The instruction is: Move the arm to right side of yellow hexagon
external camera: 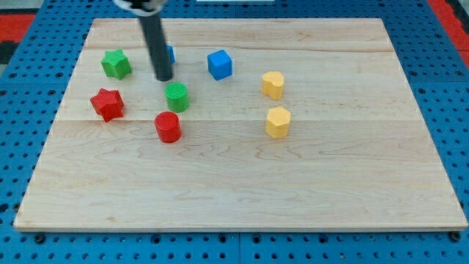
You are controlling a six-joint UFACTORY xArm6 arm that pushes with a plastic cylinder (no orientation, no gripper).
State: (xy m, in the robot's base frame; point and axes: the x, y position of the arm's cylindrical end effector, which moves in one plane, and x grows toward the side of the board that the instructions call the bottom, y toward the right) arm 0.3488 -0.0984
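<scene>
Toward the view's upper left of the pale wooden board (242, 183), the dark, smooth, straight rod comes down to its tip (163, 78), which rests on bare wood and grasps nothing, having no jaws to open or close; it touches no block that can be made out. Just below and slightly right of the tip stands the ribbed green plastic cylinder (176, 97), with the ribbed red plastic cylinder (168, 127) further below. Partly hidden behind the rod, just above the tip, a small blue plastic block (169, 53) peeks out, its shape unclear. To the tip's left lie the green plastic star (116, 64) and, lower, the red plastic star (107, 103); to its right sits the blue plastic cube (219, 64). The task's thing, the yellow plastic hexagon (278, 122), is well apart, to the right of and below the tip, with the yellow plastic heart-like block (272, 85) just above it. To do the step well, the tip probably should travel rightward above the green cylinder and below the blue cube, then pass either above the yellow heart-like block or through the gap between the two yellow pieces, which looks narrow and risks a nudge. Swinging wide and coming down onto the open wood right of the hexagon seems safer. The blocks look light and matte, likely to slide easily on the lightly grained planks.
</scene>
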